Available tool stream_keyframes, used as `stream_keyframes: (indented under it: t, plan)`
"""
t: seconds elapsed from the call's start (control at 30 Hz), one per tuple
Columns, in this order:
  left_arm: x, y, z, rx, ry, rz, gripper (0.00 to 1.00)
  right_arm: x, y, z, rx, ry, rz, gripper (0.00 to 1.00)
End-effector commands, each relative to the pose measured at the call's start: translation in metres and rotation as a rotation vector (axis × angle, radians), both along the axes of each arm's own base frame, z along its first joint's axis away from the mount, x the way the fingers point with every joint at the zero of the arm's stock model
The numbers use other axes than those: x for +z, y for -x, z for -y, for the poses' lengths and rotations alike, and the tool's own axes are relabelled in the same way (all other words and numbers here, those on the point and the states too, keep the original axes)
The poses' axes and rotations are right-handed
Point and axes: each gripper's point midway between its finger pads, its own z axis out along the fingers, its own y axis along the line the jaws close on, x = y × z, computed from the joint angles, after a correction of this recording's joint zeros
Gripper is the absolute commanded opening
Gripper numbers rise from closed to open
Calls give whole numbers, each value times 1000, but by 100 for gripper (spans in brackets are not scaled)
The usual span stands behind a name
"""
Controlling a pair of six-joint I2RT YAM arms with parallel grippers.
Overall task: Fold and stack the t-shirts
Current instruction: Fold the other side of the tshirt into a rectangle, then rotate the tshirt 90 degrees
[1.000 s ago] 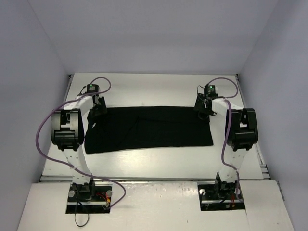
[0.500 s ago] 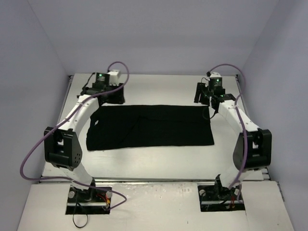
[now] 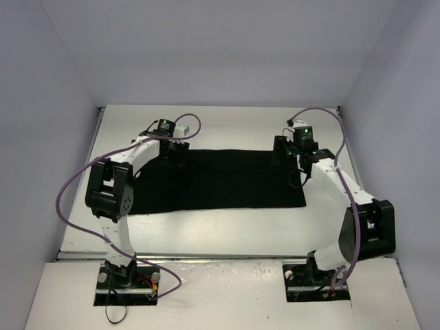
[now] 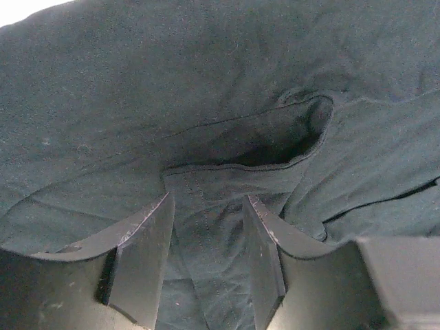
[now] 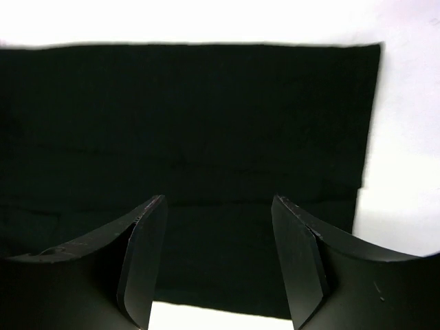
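The black t-shirt (image 3: 227, 182) lies flat on the white table, folded into a long band running left to right. My left gripper (image 3: 173, 152) is down on its far left part, by the sleeve. In the left wrist view the jaws (image 4: 206, 206) stand apart with a stitched hem of the t-shirt (image 4: 206, 103) lying between them, not pinched. My right gripper (image 3: 283, 150) hovers over the shirt's far right corner. In the right wrist view it (image 5: 218, 203) is open over the dark t-shirt (image 5: 206, 117), nothing between its fingers.
The white table (image 3: 227, 227) shows as bare strips in front of and behind the shirt. Grey walls close in on the left, right and far sides. The arm bases sit at the near edge, with purple cables looping above each arm.
The left gripper has come from the far left corner rightwards and down onto the shirt's sleeve area. The right gripper has risen, over the shirt's far right corner. The shirt lies as before.
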Motion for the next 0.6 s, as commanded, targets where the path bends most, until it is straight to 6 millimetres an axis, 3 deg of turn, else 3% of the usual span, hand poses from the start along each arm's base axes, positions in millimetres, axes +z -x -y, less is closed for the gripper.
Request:
stream_keyframes:
  t: [0.0,0.27,0.47,0.57]
  plan:
    - [13,-14,-2,-1,-9,62,41,21,3,-11,22,-33,70,60]
    - [-10,-8,-8,26,-43,7,42,23,10,-12,22,-37,76,60]
    - [-16,-8,-8,25,-52,-3,41,22,13,-14,24,-45,74,60]
    - [-8,-7,-7,26,-37,7,31,24,14,-14,18,-45,79,60]
